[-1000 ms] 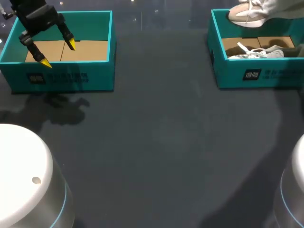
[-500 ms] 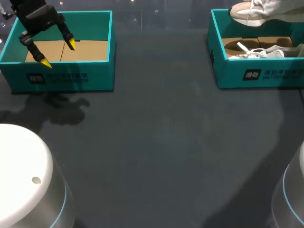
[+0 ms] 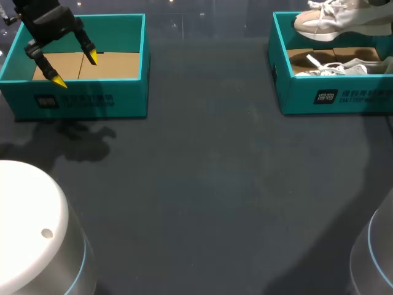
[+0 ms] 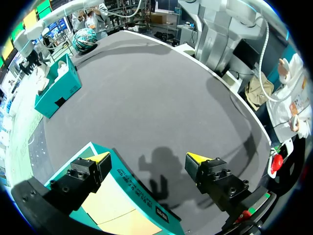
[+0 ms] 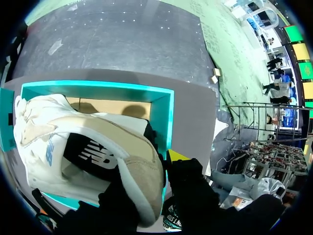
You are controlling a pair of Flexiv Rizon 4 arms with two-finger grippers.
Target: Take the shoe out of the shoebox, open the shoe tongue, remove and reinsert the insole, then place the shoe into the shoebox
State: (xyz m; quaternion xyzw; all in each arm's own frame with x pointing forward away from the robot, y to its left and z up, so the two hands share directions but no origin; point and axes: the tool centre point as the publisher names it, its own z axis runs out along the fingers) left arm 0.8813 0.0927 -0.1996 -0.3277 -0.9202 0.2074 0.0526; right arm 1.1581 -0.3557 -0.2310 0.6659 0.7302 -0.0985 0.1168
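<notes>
Hovering over the open teal cardboard shoebox (image 3: pixel 80 101) at the upper left of the head view, the left pincer (image 3: pixel 75 69) hangs tilted from its black arm, which enters at the top left corner. Its yellow-tipped fingers are spread wide apart with nothing between them. In the left wrist view one finger is above the box's near wall and the other above bare table. This box shows only its brown cardboard floor (image 3: pixel 110 64).

The dark grey table (image 3: pixel 202 184) fills the middle of the frame. A white rounded arm base (image 3: pixel 31 221) sits at the lower left.

At the upper right stands a second teal shoebox (image 3: pixel 331 95), also open, with a white laced shoe (image 3: pixel 331 67) lying inside on its floor. Above that box's far wall, clear of it, a beige and white sneaker (image 3: pixel 328 21) is held in the air. Its long axis runs across the frame, toe pointing left, sole down and laces up, with the heel end cut off by the right edge.

In the right wrist view the right pincer (image 5: pixel 146 176) is clamped on the sneaker's heel. One yellow tip shows just beside the heel; the other finger is hidden behind the shoe. The toe points away from the pincer, over the box's open interior.
</notes>
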